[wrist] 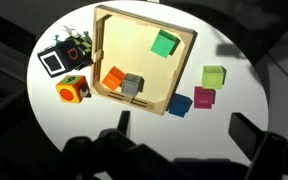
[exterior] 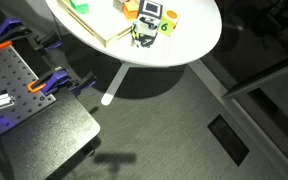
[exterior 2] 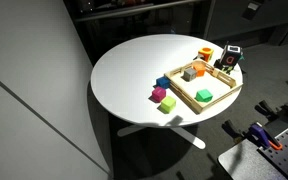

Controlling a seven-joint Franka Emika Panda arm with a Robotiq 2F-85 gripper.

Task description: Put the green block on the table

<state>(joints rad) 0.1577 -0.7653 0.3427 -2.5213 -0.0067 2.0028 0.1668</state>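
Note:
The green block lies inside a wooden tray on the round white table, near the tray's far corner. It also shows in an exterior view, with the tray and table. In the wrist view my gripper is open and empty. It hovers above the table's near side, well short of the tray. It does not show in the exterior views.
An orange block and a grey block share the tray. A lime block, a magenta block and a blue block lie beside it. Marked cubes stand left. A black workbench with orange clamps is nearby.

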